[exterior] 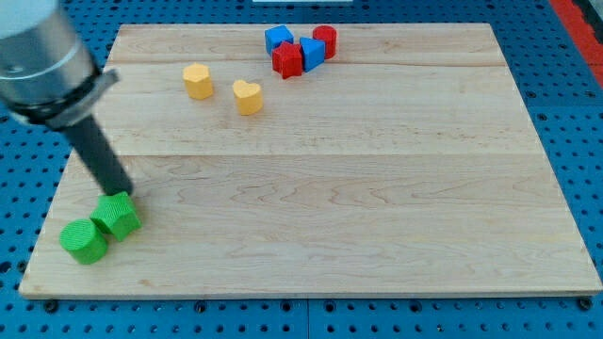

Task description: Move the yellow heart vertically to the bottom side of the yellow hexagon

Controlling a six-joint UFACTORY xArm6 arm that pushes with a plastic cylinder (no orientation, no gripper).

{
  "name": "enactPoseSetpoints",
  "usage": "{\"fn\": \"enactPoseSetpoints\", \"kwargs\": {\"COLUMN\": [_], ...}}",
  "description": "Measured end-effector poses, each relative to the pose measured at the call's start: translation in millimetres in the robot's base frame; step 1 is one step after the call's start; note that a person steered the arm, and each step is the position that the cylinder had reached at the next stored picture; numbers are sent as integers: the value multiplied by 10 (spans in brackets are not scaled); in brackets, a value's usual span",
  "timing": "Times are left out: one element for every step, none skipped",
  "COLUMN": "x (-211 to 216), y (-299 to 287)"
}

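Observation:
The yellow heart (248,96) lies on the wooden board (311,169) near the view's top, left of centre. The yellow hexagon (198,81) lies just to its left and slightly higher, a small gap between them. My tip (125,191) is far from both, at the view's lower left, touching the top edge of a green block (116,215).
A second green block, a cylinder (84,241), touches the first at the lower left. At the top centre is a tight cluster: two blue blocks (278,39) (312,53), a red block (287,59) and a red cylinder (325,40). The blue pegboard surrounds the board.

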State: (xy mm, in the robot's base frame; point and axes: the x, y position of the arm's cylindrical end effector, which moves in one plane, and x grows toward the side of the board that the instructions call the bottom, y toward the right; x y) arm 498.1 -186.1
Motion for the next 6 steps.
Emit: {"fn": "enactPoseSetpoints", "kwargs": {"x": [-433,-1247,-1821,-1744,-1245,-912], "y": [991,1798,1708,1181,1041,920]}}
